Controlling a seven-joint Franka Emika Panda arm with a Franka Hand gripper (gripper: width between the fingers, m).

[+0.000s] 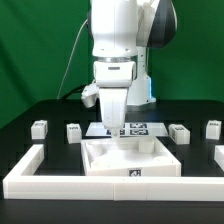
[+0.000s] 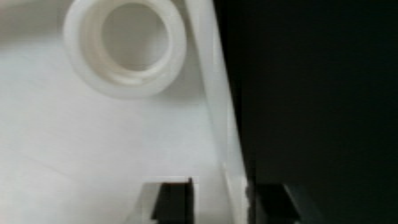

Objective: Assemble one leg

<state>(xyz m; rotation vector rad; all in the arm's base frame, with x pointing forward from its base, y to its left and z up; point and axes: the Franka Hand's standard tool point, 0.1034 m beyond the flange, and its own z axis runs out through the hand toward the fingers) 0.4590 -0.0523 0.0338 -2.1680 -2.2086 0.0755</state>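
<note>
Nearest the exterior camera lies one long white border wall (image 1: 90, 183). It runs along the front of the tray, and its ends turn back past the tray on either side.

Just behind that wall, touching or nearly touching it, sits the one big white tray (image 1: 108, 168), square with a raised rim. It rests on the black desk (image 1: 58, 150).

My pincer (image 2: 222, 200) is down at the tray's far part. In the wrist view I count two dark fingers (image 2: 173, 200), one on each side of the tray's rim, so one stands over the white floor and the other over the dark desk. I cannot tell whether they are pressing on the rim or just straddling it. On the tray's floor, further along from my fingers, there is one round raised ring (image 2: 121, 50).

About level with the tray's far edge I count four legs, all standing on the desk and clear of the tray. Two are on the exterior view's left of the tray, one close (image 1: 74, 131) and one further out (image 1: 39, 128). The other two are on its right, one close (image 1: 179, 133) and one further out (image 1: 213, 128). None of them is in my grasp.

Behind the tray lies one flat marker board (image 1: 140, 128). My arm hides part of it, so I cannot count its tags.
</note>
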